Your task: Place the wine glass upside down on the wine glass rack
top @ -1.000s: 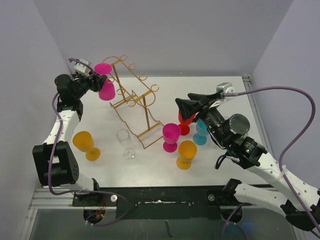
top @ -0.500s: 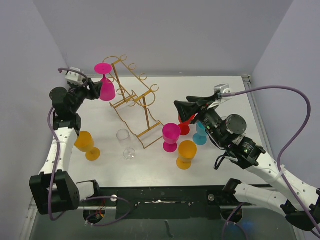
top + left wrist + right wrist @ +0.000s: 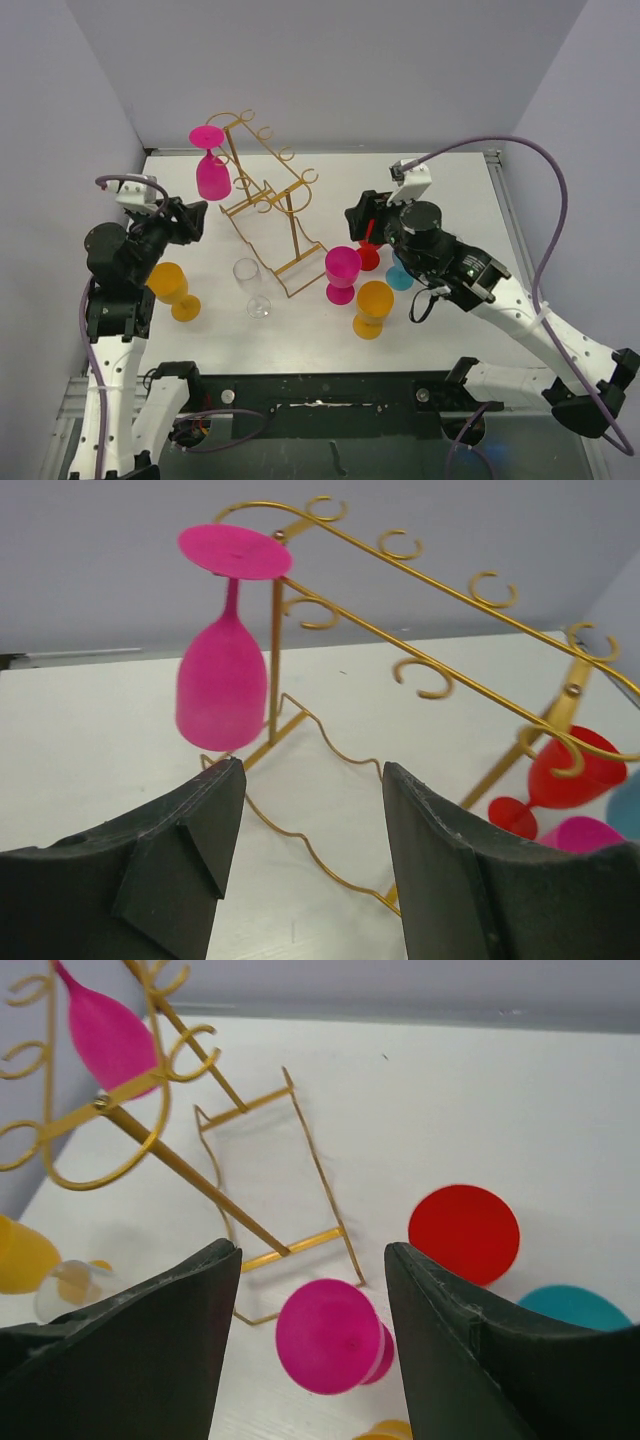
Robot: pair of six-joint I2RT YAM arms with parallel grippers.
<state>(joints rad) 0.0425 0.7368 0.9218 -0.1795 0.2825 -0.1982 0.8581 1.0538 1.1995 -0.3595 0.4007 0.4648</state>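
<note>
Your counter (image 3: 450, 170) is a plain white top, boxed in by pale grey-lavender walls (image 3: 330, 70) at the back and both sides. A metal rail (image 3: 503, 200) runs along its right edge.

The wine glass rack (image 3: 275, 650) stands left of centre toward the back, its gold wire loop base flat on the counter and its curled hooks up in the air. The pink wine glass (image 3: 221, 685) hangs from the hook at the rack's left end. It is upside down, with its foot on top and its bowl well above the counter.

Your left fingers (image 3: 160, 870) are spread apart and hold nothing. They sit well above the counter and point at the hanging glass, clear of it. Your right fingers (image 3: 140, 1340) are likewise spread and empty, hovering above the coloured glasses to the right of the rack.

On the counter you have:
- a clear glass (image 3: 252, 287) just in front of the rack base
- a yellow glass (image 3: 170, 288) near the left wall
- a second pink glass (image 3: 342, 273), a red glass (image 3: 368, 255), a teal glass (image 3: 400, 272) and an orange glass (image 3: 373, 307) grouped close together right of the rack.
</note>
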